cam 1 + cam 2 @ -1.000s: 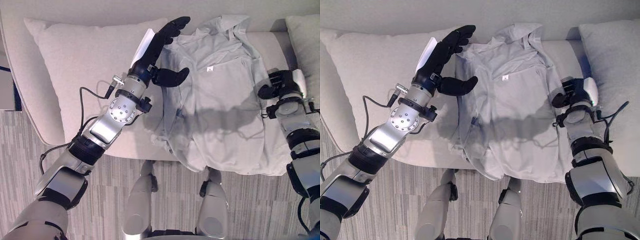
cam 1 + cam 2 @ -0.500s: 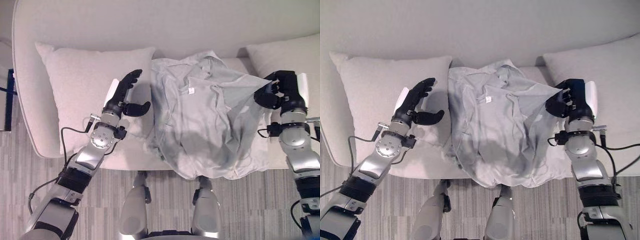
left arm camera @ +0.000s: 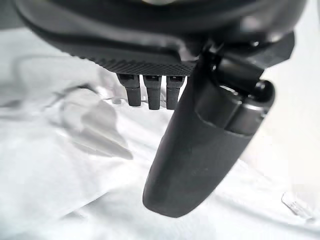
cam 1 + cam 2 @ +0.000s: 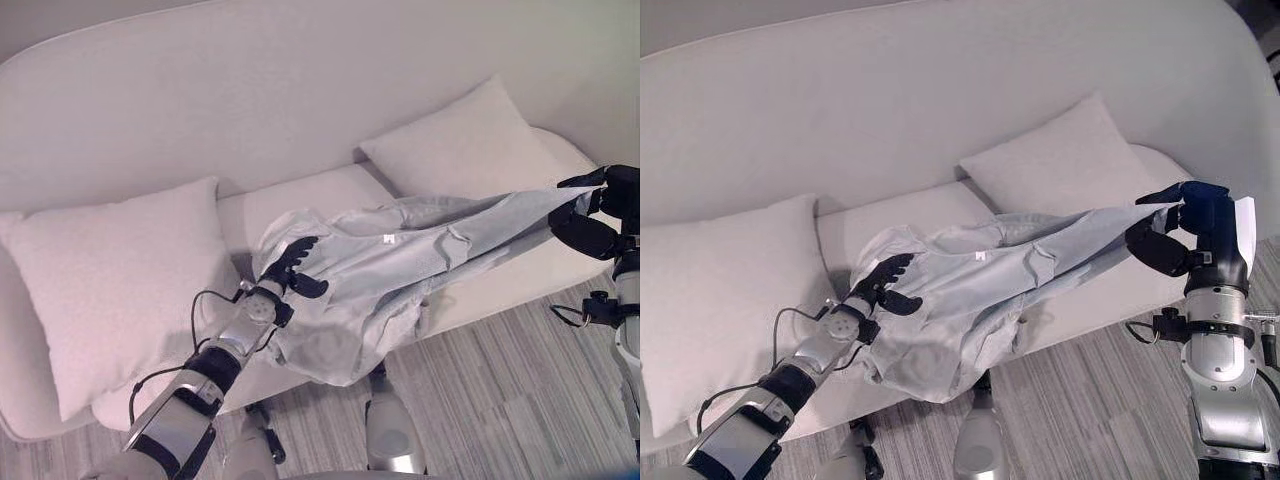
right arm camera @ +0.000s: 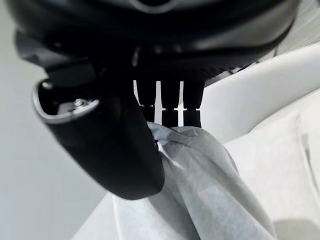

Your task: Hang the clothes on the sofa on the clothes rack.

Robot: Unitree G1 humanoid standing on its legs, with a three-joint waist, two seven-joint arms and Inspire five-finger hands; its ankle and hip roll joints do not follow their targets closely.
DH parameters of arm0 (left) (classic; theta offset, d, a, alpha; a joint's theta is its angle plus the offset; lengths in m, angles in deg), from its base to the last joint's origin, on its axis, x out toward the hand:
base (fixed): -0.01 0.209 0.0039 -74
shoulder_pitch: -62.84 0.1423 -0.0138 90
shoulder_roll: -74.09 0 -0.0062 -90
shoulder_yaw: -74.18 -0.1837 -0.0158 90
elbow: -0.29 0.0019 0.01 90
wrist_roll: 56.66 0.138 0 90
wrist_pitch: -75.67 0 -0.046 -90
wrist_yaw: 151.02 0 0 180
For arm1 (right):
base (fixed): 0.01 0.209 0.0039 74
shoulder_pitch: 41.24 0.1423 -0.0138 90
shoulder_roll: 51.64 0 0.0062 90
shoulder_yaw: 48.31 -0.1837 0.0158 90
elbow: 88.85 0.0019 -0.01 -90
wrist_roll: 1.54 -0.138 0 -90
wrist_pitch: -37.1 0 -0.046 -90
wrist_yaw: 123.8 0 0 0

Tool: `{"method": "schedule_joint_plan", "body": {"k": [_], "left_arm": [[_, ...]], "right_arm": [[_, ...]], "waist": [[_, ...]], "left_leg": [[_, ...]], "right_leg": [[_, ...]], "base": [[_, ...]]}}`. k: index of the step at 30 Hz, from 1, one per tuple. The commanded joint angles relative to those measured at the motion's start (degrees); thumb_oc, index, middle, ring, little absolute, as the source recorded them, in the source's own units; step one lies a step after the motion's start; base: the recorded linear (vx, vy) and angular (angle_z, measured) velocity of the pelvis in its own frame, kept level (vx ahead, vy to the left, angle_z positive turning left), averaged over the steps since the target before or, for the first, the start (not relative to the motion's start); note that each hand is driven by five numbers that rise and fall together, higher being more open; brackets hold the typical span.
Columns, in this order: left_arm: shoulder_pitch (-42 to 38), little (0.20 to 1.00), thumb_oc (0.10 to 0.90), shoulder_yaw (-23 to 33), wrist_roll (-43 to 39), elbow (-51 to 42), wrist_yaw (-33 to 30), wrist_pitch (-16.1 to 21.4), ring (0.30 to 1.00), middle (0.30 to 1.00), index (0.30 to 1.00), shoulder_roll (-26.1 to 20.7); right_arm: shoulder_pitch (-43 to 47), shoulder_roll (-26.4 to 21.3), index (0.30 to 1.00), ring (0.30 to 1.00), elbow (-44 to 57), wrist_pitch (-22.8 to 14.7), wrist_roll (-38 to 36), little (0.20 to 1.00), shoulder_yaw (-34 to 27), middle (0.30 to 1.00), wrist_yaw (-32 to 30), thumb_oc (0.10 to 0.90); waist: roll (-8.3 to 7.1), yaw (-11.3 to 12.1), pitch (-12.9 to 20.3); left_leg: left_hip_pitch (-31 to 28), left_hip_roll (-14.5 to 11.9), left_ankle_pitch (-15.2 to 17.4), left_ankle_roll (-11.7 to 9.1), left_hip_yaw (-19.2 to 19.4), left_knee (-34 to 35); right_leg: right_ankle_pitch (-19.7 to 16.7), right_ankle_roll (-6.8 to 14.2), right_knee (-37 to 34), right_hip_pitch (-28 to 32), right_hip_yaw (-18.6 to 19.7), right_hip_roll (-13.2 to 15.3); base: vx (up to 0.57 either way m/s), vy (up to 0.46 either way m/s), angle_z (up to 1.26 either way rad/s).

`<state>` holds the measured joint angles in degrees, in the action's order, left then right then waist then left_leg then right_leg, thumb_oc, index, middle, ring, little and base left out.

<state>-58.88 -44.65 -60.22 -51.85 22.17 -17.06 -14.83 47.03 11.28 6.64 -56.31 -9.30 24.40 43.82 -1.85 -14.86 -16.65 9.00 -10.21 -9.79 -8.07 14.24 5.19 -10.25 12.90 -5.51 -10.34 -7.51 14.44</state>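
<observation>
Right eye view: our right hand (image 4: 1185, 235) pinches the shirt (image 4: 980, 285), stretched off the sofa (image 4: 890, 120); our left hand (image 4: 883, 284) moves open-fingered over it. Lifting begun; hanging remains, no rack seen.

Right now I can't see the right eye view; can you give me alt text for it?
The right hand pinches one end of a pale shirt, pulling it taut above the sofa. The left hand moves open over the shirt's bunched end between two cushions.
</observation>
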Motion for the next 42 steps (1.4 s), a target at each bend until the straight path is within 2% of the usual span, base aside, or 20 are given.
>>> {"method": "schedule_joint_plan", "body": {"k": [1, 5, 10, 12, 15, 17, 18, 19, 23, 28, 32, 34, 36, 38, 39, 41, 42], "left_arm": [[-13.2, 0.900, 0.800, -3.0, 6.9, 3.4, -2.0, 4.0, 0.900, 0.900, 0.900, -4.2], [-16.0, 0.900, 0.800, -2.2, 4.4, 4.0, -3.5, 4.5, 0.900, 0.900, 0.900, -6.7], [-18.2, 0.900, 0.800, 0.7, 0.8, 4.2, -6.8, 5.7, 0.900, 0.900, 0.900, -11.3], [-20.5, 0.900, 0.800, -0.1, 2.2, 8.2, -7.8, 5.3, 0.900, 0.900, 0.900, -11.9], [-21.0, 0.900, 0.800, 0.7, 3.8, 9.1, -9.6, 5.5, 0.900, 0.900, 0.900, -14.0], [-16.7, 0.900, 0.800, 2.8, 2.9, 7.3, -10.0, 5.6, 0.900, 0.900, 0.900, -11.3], [-16.3, 0.702, 0.668, 2.5, 3.1, 7.3, -9.9, 5.6, 0.702, 0.702, 0.702, -10.7], [-16.3, 0.300, 0.400, 1.9, 3.6, 7.8, -9.3, 5.4, 0.300, 0.300, 0.300, -10.1], [-14.5, 0.300, 0.400, 2.3, 4.1, 5.6, -8.9, 5.5, 0.300, 0.300, 0.300, -8.8], [-9.7, 0.300, 0.400, 4.1, 2.6, -0.5, -8.9, 6.0, 0.300, 0.300, 0.300, -7.7], [-3.9, 0.300, 0.400, 9.0, -0.3, -11.4, -8.0, 7.6, 0.300, 0.300, 0.300, -9.5], [-2.7, 0.300, 0.400, 9.9, -0.6, -13.3, -7.9, 7.8, 0.300, 0.300, 0.300, -9.9], [2.6, 0.300, 0.400, 15.5, -3.7, -25.0, -7.6, 9.5, 0.300, 0.300, 0.300, -12.4], [4.4, 0.300, 0.400, 21.1, -5.0, -34.8, -8.0, 10.6, 0.300, 0.300, 0.300, -16.0], [3.8, 0.300, 0.400, 24.2, -5.2, -38.5, -9.2, 11.3, 0.300, 0.300, 0.300, -18.0], [3.1, 0.300, 0.400, 24.9, -4.9, -39.3, -9.6, 11.3, 0.300, 0.300, 0.300, -18.7], [4.7, 0.300, 0.400, 29.0, -4.8, -42.0, -10.2, 12.0, 0.300, 0.300, 0.300, -21.1]], "right_arm": [[16.0, -9.2, 0.300, 0.300, -7.7, -4.9, 1.0, 0.300, 0.8, 0.300, -7.8, 0.400], [19.1, -8.6, 0.300, 0.300, -11.5, -4.4, 1.5, 0.300, 4.4, 0.300, -8.9, 0.400], [23.1, -3.2, 0.300, 0.300, -17.5, -3.2, 4.3, 0.300, 10.6, 0.300, -10.8, 0.400], [24.6, -1.6, 0.300, 0.300, -19.1, -3.5, 4.9, 0.300, 12.7, 0.300, -11.8, 0.400], [24.3, -1.7, 0.300, 0.300, -19.1, -4.3, 5.7, 0.300, 12.5, 0.300, -12.8, 0.400], [21.2, -1.0, 0.300, 0.300, -18.1, -4.2, 7.3, 0.300, 11.6, 0.300, -12.6, 0.400], [21.0, -1.1, 0.300, 0.300, -17.8, -4.1, 7.5, 0.300, 11.6, 0.300, -12.7, 0.400], [20.9, -1.0, 0.300, 0.300, -17.5, -4.1, 7.7, 0.300, 11.8, 0.300, -12.5, 0.400], [18.9, -1.2, 0.300, 0.300, -15.8, -4.0, 8.8, 0.300, 9.4, 0.300, -13.2, 0.400], [18.2, -0.5, 0.300, 0.300, -14.5, -3.1, 10.0, 0.300, 9.5, 0.300, -13.0, 0.400], [18.5, 0.5, 0.300, 0.300, -11.4, -3.4, 10.0, 0.300, 10.6, 0.300, -10.4, 0.400], [18.5, 0.7, 0.300, 0.300, -10.8, -3.3, 10.1, 0.300, 11.1, 0.300, -9.7, 0.400], [19.7, 0.8, 0.300, 0.300, -7.5, -2.6, 11.1, 0.300, 13.5, 0.300, -6.1, 0.400], [24.7, -0.2, 0.300, 0.300, -5.1, -1.6, 11.3, 0.300, 16.8, 0.300, -3.1, 0.400], [27.4, 0.0, 0.300, 0.300, -2.6, -1.1, 10.7, 0.300, 17.3, 0.300, -2.0, 0.400], [29.3, 0.2, 0.300, 0.300, -2.6, -0.8, 10.7, 0.300, 18.3, 0.300, -1.9, 0.400], [25.5, -2.0, 0.300, 0.300, 3.0, -2.7, 5.0, 0.300, 10.8, 0.300, -0.1, 0.400]], "waist": [[-3.25, 3.7, 0.2], [-3.43, 3.7, -0.7], [-3.10, 4.1, -2.1], [-3.64, 3.8, -3.3], [-4.23, 4.0, -4.1], [-4.05, 4.3, -3.9], [-3.94, 4.3, -3.9], [-3.90, 4.3, -4.1], [-3.76, 4.3, -4.4], [-2.25, 5.6, -2.7], [-0.09, 8.2, 0.2], [0.16, 8.5, 0.8], [1.01, 10.7, 3.9], [1.46, 13.3, 7.4], [1.35, 15.2, 9.7], [1.14, 15.7, 10.3], [1.00, 15.5, 11.0]], "left_leg": [[-5.4, -3.6, 8.8, -3.1, -1.2, -0.2], [-4.2, -4.2, 8.1, -3.4, -0.8, -0.2], [-2.1, -4.8, 7.1, -3.7, 0.0, -0.2], [-0.8, -5.0, 6.7, -3.9, -0.2, -0.2], [1.2, -5.8, 6.0, -4.3, -0.5, -0.2], [0.6, -5.8, 6.1, -4.3, -0.7, -0.2], [0.5, -5.8, 6.2, -4.3, -0.8, -0.2], [0.5, -5.7, 6.2, -4.3, -0.9, -0.2], [-0.2, -5.7, 6.5, -4.3, -0.7, -0.2], [-2.2, -5.5, 6.9, -4.2, -0.9, -0.2], [-4.5, -5.0, 7.7, -4.2, -1.3, -0.2], [-5.1, -4.9, 7.8, -4.1, -1.3, -0.2], [-8.0, -3.8, 8.9, -3.5, -2.1, -0.2], [-10.0, -1.7, 9.9, -2.4, -4.0, -0.2], [-10.7, 0.5, 10.7, -1.3, -5.7, -0.2], [-11.1, 1.5, 11.2, -0.7, -6.3, -0.2], [-11.6, 2.5, 11.7, -0.2, -6.7, -0.2]], "right_leg": [[2.2, 1.5, 0.5, -0.6, -0.9, -0.5], [1.8, 1.5, 0.5, -2.6, -0.2, -1.0], [0.9, 1.5, 0.5, -6.0, 0.7, -1.7], [0.5, 1.4, 0.5, -7.5, 1.1, -1.8], [0.2, 1.4, 0.5, -9.5, 0.7, -2.2], [0.6, 1.2, 0.5, -8.8, 0.4, -2.1], [0.7, 1.1, 0.5, -8.5, 0.2, -2.0], [0.7, 1.1, 0.5, -8.4, 0.3, -2.0], [0.8, 1.2, 0.5, -7.9, 0.4, -2.0], [1.7, 1.1, 0.5, -5.0, -0.4, -1.7], [2.8, 1.0, 0.5, -1.1, -2.1, -0.8], [3.0, 1.0, 0.5, -0.4, -2.4, -0.7], [3.6, 1.0, 0.5, 3.8, -4.1, 0.4], [3.8, 1.0, 0.5, 7.8, -6.5, 2.1], [3.0, 1.1, 0.5, 9.6, -7.7, 3.7], [2.7, 1.4, 0.5, 10.3, -8.1, 4.7], [2.0, 1.8, 0.5, 10.9, -8.2, 5.5]], "base": [[-0.06, -0.042, -0.16], [-0.05, -0.037, -0.17], [-0.04, -0.020, -0.09], [-0.06, -0.019, -0.03], [-0.03, -0.044, 0.03], [0.04, -0.014, -0.04], [0.00, 0.000, 0.00], [-0.01, 0.011, 0.08], [-0.02, 0.005, 0.04], [0.03, 0.005, -0.02], [0.05, 0.028, 0.07], [0.06, 0.030, 0.21], [0.13, 0.106, 0.26], [0.08, 0.216, 0.50], [0.03, 0.212, 0.66], [-0.01, 0.179, 0.48], [-0.01, 0.145, 0.46]]}}
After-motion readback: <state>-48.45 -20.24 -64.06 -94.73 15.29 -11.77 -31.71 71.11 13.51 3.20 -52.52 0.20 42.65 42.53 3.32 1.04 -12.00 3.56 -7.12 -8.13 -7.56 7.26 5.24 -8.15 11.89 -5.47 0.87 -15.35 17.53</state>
